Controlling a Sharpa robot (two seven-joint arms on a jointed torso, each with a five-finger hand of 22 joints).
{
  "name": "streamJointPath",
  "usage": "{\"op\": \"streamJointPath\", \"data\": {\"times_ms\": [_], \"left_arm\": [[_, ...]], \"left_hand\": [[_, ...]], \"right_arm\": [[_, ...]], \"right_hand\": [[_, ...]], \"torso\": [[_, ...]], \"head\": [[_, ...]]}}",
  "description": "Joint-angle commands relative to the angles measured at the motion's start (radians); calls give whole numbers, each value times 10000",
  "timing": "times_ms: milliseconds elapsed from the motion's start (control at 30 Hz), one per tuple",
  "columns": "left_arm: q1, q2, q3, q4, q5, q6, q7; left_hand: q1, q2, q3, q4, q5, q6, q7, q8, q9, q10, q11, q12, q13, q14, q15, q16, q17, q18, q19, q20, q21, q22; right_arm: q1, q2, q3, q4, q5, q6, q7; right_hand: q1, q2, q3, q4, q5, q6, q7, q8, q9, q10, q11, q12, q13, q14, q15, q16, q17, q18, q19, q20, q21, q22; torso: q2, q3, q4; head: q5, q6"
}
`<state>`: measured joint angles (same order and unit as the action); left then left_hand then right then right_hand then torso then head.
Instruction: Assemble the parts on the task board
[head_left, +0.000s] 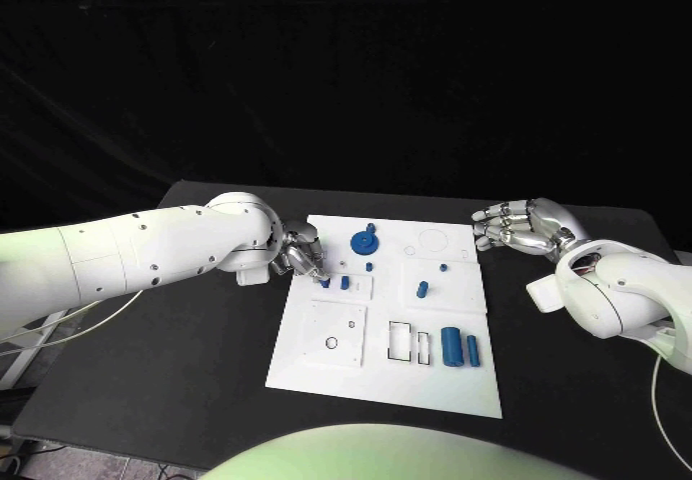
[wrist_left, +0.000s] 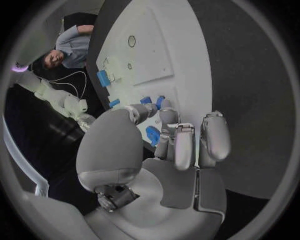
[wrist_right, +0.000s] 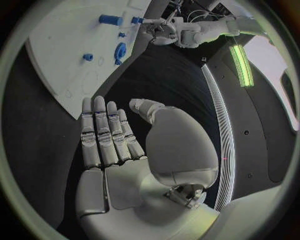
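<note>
Head view gives you the task board (head_left: 378, 380), a white rectangular plate with cut-out slots and round holes, lying in the middle of the black table (head_left: 188, 370). On it you see blue parts: a round disc with a peg (head_left: 365, 240) at the far middle, a short upright peg (head_left: 423, 290) right of centre, two cylinders (head_left: 460, 347) lying side by side near the right edge, and two small blue pieces (head_left: 336, 283) close to the left edge. Black cloth hangs behind the table.

Your left hand (head_left: 300, 252) sits over the board's far left part, fingers curled downward, their tips right at the two small blue pieces. From the left wrist view the fingertips (wrist_left: 164, 115) touch or nearly touch those pieces, but you cannot tell whether one is actually pinched.

Your right hand (head_left: 516, 228) hovers off the board's far right corner, above the table, well apart from every part. The right wrist view shows its fingers (wrist_right: 103, 130) straight and together, thumb spread, holding nothing.
</note>
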<state>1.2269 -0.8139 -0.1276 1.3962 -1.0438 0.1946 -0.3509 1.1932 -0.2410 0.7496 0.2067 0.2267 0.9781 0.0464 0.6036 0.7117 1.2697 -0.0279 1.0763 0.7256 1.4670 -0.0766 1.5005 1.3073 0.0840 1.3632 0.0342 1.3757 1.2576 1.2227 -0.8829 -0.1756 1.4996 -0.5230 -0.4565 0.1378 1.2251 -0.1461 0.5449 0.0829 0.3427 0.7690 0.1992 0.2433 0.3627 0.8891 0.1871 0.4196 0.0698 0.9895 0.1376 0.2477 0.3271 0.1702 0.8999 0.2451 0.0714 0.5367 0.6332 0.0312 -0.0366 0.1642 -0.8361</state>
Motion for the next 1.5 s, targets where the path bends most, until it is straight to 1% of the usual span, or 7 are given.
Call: {"op": "streamJointPath", "data": {"times_ms": [33, 133, 233, 500, 767, 1000, 1500], "left_arm": [[-29, 18, -8, 51, 73, 48, -72], [-33, 15, -8, 65, 77, 15, -98], [-38, 15, -8, 68, 74, -28, -135], [-50, 15, -8, 78, 76, -52, -198], [-61, 41, -11, 105, 267, 149, -267], [-76, 75, -15, 101, 348, 350, -326], [-89, 127, -17, 68, 441, 38, -366]], "left_hand": [[97, 54, 1863, -1786, 66, 42, 2, -38, 7, 29, -2, 17, 1, 665, -45, 41, 1015, -74, -3, -15, 9, 5], [97, 54, 1863, -1786, 66, 42, 2, -38, 7, 29, -2, 17, 1, 665, -45, 41, 1015, -74, -3, -15, 9, 5], [94, 51, 1872, -1789, 67, 47, 1, -42, 4, 34, -3, 16, 4, 664, -46, 38, 1009, -76, 0, -16, 13, 12], [93, 51, 1877, -1790, 67, 50, 1, -45, 2, 37, -3, 14, 4, 665, -47, 41, 1014, -73, -7, -17, 7, 2], [49, 24, 1876, -1776, 68, 68, 8, -57, -5, 87, 1, 53, 82, 676, -44, 63, 1065, -71, -21, -19, -1, -11], [-42, -31, 1880, -1771, 193, 125, -1, -73, -19, 167, -3, 73, 150, 706, -40, 119, 1192, -86, 7, -19, 38, 51], [-204, -57, 1807, -1700, 241, 171, -8, -84, -24, 254, -2, 70, 186, 712, -32, 133, 1216, -83, -12, -13, 29, 42]], "right_arm": [[-6, 1, 1, 16, -52, 145, 81], [-6, -2, 1, 20, -52, 144, 82], [-6, -4, 1, 22, -52, 144, 84], [-7, -10, 1, 28, -52, 144, 81], [-7, -11, 1, 30, -52, 146, 78], [-7, -13, 1, 34, -52, 145, 77], [-7, -18, 1, 38, -52, 135, 77]], "right_hand": [[-62, -11, -51, -25, 47, 75, 553, 17, -8, -5, 14, 34, -9, 31, 31, -49, -13, 103, -28, 43, -29, -8], [-62, -11, -51, -25, 47, 75, 553, 17, -8, -5, 14, 34, -9, 31, 31, -49, -13, 103, -28, 43, -29, -8], [-62, -11, -51, -25, 47, 75, 553, 17, -8, -5, 14, 34, -9, 31, 31, -49, -13, 103, -28, 43, -29, -8], [-62, -11, -51, -25, 47, 75, 553, 17, -8, -5, 14, 34, -9, 31, 31, -49, -13, 103, -28, 43, -29, -8], [-62, -11, -51, -25, 47, 75, 553, 17, -8, -5, 14, 34, -9, 31, 31, -49, -13, 103, -28, 43, -29, -8], [-62, -11, -51, -25, 47, 75, 553, 17, -8, -5, 14, 34, -9, 31, 31, -49, -13, 103, -28, 43, -29, -8], [-62, -11, -51, -25, 47, 75, 553, 17, -8, -5, 14, 34, -9, 31, 31, -49, -13, 103, -28, 43, -29, -8]], "torso": [[-6, 4, -2], [-2, 10, -5], [-3, 4, -5], [4, 7, -4], [-1, 7, -9], [1, 3, 1], [0, -1, 3]], "head": [[4, -1], [8, 2], [-4, 14], [2, 26], [-3, 4], [-21, -5], [-44, -6]]}}
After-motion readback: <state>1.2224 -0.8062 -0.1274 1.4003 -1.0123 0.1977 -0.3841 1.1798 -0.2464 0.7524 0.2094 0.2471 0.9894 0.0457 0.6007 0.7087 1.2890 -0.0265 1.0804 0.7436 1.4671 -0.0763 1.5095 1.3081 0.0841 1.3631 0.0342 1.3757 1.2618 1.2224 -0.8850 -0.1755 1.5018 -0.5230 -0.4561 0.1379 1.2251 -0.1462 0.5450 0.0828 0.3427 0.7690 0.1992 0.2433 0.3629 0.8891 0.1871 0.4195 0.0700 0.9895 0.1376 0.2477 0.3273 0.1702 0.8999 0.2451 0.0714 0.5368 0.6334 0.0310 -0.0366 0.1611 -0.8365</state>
